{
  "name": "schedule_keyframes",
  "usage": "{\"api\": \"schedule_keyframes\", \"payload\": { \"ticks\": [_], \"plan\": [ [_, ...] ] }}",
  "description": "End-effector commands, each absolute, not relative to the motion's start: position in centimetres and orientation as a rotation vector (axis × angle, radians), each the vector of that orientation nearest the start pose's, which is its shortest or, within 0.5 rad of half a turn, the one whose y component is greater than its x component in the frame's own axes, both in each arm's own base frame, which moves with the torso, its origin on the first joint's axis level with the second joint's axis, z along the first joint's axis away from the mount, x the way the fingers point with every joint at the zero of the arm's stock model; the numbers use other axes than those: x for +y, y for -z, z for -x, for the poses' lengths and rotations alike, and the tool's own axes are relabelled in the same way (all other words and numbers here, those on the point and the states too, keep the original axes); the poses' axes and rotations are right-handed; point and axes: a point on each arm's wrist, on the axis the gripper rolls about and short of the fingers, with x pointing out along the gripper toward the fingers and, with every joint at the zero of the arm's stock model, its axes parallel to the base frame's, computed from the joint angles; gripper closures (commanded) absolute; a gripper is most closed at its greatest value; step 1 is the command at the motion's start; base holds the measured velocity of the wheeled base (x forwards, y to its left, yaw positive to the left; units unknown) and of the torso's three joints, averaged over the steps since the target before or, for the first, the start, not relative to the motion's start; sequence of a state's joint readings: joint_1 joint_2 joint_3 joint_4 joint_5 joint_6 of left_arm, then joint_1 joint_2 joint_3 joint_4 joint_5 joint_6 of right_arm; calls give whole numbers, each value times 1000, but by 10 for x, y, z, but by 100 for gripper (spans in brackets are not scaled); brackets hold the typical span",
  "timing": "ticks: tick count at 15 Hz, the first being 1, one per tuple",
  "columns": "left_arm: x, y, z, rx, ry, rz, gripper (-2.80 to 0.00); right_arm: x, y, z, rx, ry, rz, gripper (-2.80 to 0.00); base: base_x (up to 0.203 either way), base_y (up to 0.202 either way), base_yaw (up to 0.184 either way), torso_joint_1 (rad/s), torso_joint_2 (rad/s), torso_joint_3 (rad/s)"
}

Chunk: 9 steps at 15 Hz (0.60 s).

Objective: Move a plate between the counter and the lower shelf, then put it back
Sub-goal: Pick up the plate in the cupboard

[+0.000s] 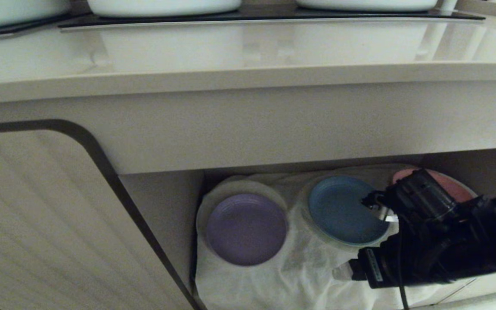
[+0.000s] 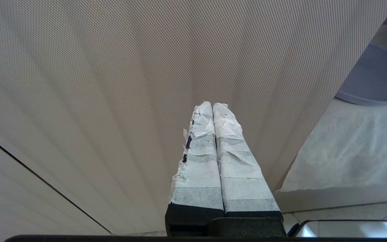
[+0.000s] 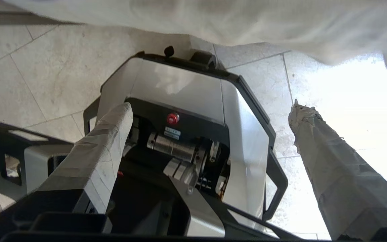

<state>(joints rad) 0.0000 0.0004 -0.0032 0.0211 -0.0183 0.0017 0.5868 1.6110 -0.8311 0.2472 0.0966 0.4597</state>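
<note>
Guessing the plate (image 1: 246, 228) on the shelf (image 1: 162, 202) is light, stiff and slick, so my released right gripper (image 3: 210, 117) should pinch its rim.

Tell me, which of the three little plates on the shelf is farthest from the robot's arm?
The lilac plate, at the left end of the white cloth. The blue plate and pink plate sit right by the right arm.

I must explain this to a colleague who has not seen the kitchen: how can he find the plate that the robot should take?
Look below the counter into the lower shelf, which is covered by a wrinkled white cloth. Three small round plates lie there in a row. The plate is the middle one, matte blue; its neighbours are the lilac plate and the pink plate.
</note>
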Motion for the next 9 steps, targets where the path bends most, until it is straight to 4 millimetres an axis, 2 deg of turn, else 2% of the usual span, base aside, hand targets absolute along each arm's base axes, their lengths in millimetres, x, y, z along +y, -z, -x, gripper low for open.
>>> {"api": "schedule_keyframes", "payload": {
  "ticks": [1, 4, 5, 9],
  "plan": [
    [0, -74, 23, 18, 18, -1, 0, 131, -146, -194, 1118, -376, -157, -280, 0, 0, 0, 0, 0, 0],
    [0, -74, 23, 18, 18, -1, 0, 125, -145, -185, 1122, -376, -155, -280, 0, 0, 0, 0, 0, 0],
    [0, -74, 23, 18, 18, -1, 0, 124, -145, -182, 1122, -375, -155, 0, 0, 0, 0, 0, 0, 0],
    [0, -74, 23, 18, 18, -1, 0, 118, -143, -173, 1129, -372, -153, 0, 0, 0, 0, 0, 0, 0]
  ]
}}
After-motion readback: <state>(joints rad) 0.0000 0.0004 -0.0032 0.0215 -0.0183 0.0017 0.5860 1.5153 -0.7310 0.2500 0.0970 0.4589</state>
